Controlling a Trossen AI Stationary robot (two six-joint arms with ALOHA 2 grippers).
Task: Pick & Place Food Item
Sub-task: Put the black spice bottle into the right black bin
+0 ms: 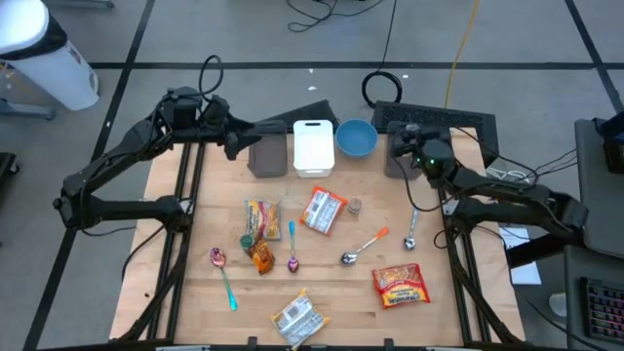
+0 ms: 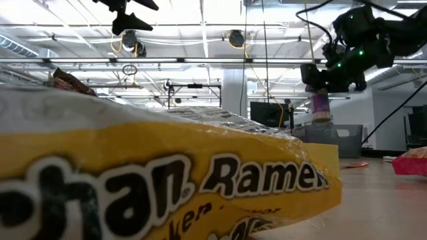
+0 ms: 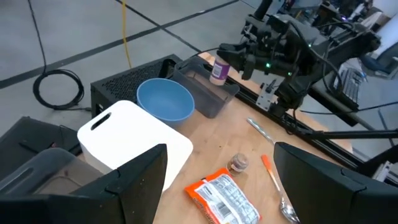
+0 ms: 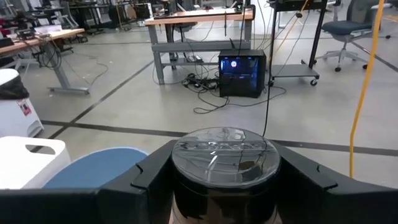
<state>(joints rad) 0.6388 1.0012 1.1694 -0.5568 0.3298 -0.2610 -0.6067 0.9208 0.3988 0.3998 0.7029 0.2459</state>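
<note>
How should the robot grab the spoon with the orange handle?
Judging from above, the orange-handled spoon lies flat on the table, slanted, with open wood around it. Best grip is probably mid-handle, coming straight down, fingers set across the thin handle; the rounded bowl end looks likelier to slip.

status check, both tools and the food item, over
Right tool shut on small purple-labelled jar above grey bin. Left tool open, idle. Nothing blocking.
</note>
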